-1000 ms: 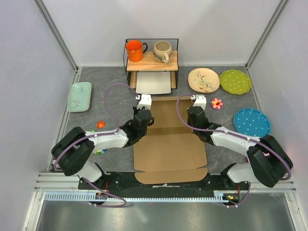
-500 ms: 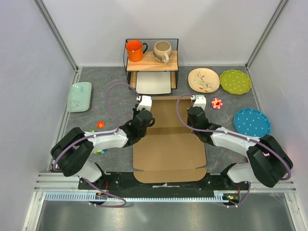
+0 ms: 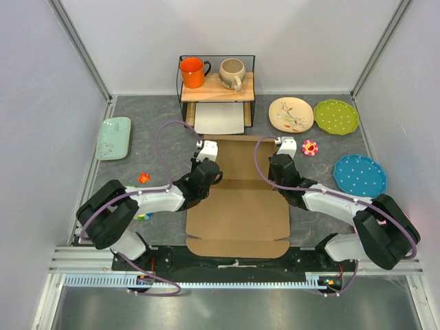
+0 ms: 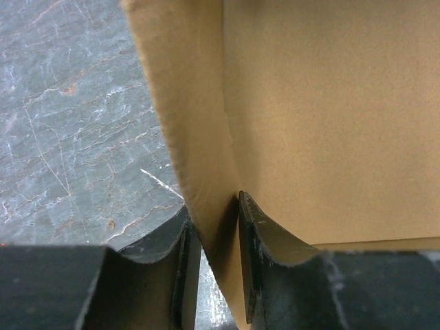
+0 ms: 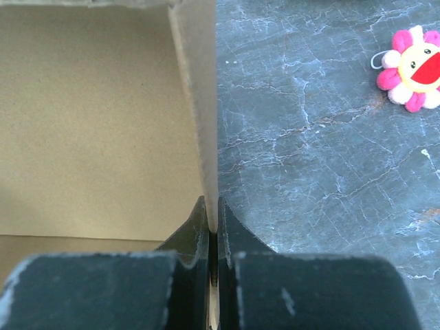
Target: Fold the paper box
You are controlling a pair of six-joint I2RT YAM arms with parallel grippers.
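The paper box (image 3: 237,206) is lying open in the middle of the bench (image 3: 137,124), between the two arms, with its long axis running near to far and its near flap reaching the arm bases. The left arm (image 3: 158,199) is reaching in from the left and the right arm (image 3: 323,198) from the right; both are meeting the far half of the cardboard at its side edges. In the left wrist view, the left jaws are slightly open around the left side flap (image 4: 196,124), which is standing up off the bench and leaning slightly, with one dark finger (image 4: 165,240) on its outer face and the other on its inner face. In the right wrist view, the right jaws are closing tightly on the right side flap (image 5: 199,103), which is standing upright and showing edge-on, with the brown box floor to its left and the grey bench to its right. A pink flower toy (image 3: 310,147) is lying on the bench just right of the box's far corner. Beyond the far edge of the box, a wire rack (image 3: 216,87) is carrying an orange mug (image 3: 193,72) and a beige mug (image 3: 232,73), with a white tray (image 3: 219,118) resting beneath it. A cream plate (image 3: 291,114), a green plate (image 3: 336,117) and a blue plate (image 3: 359,174) are sitting at the right, and a mint dish (image 3: 113,137) is sitting at the far left.
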